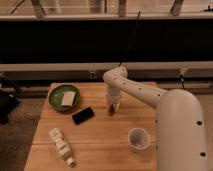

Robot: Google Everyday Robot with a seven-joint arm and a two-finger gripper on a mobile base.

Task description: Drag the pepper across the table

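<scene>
Wood table [100, 135] w/ dark wall [75, 45] behind, fingers [114, 104] at pepper [111, 111] mid-table, grip unclear.

I'm looking into what reads as an office-type test room rather than a home. A long dark window band [75, 45] runs along the back wall. Under it a pale rail [50, 66] carries wall sockets [92, 74], and a thin cable [131, 37] crosses the glass at a slant. Speckled carpet [20, 125] covers the floor beside the plank surface [100, 145]. My claw [114, 106] points down over its middle.
</scene>
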